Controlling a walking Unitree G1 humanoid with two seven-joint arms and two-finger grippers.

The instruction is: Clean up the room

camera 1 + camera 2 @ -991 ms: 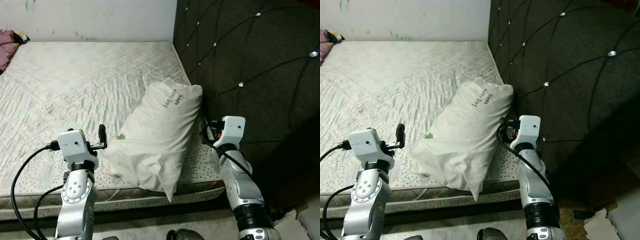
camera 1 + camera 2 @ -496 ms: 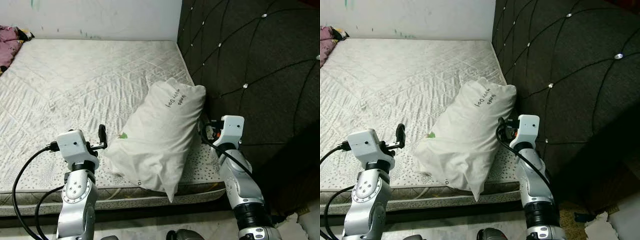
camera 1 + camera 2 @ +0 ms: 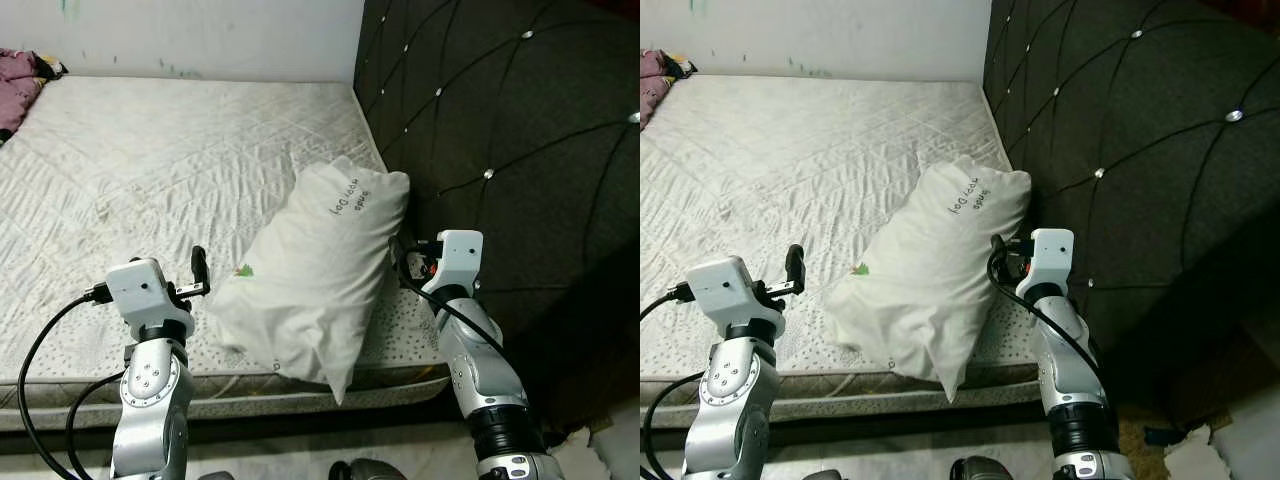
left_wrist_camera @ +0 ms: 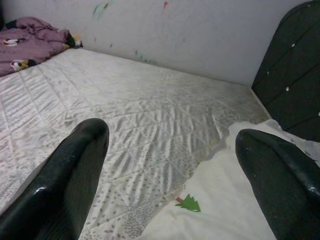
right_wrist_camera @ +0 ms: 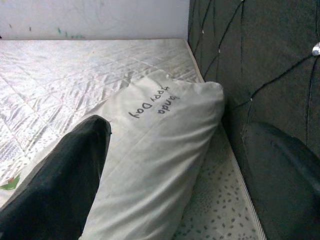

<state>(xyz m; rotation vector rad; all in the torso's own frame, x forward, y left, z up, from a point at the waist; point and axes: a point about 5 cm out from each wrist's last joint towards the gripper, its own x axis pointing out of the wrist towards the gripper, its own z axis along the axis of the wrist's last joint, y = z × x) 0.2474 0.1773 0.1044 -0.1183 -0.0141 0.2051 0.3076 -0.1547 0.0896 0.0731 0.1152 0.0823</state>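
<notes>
Nearest, hovering at the mattress's [image 3: 150, 170] front edge on either side of the white pillow [image 3: 315, 270]. Left gripper [image 4: 170, 165] spreading its jaws wide, holding nothing, black fingers [image 4: 65, 185] framing the pillow's lower corner with its small green tree print [image 4: 190, 203] and the quilted mattress beyond. Right gripper [image 5: 190, 165] likewise gaping wide, gripping nothing, one finger [image 5: 60, 175] lying in front of the pillow's flank, contact impossible to tell, the other against the dark tufted headboard [image 3: 510, 130]. Pillow lying tilted across the mattress's front right corner, upper end with handwritten lettering [image 3: 965, 198] leaning toward the headboard. Farther back, resting at the mattress's far left corner by the white wall [image 3: 200, 35], purple bedding [image 4: 30, 42].
</notes>
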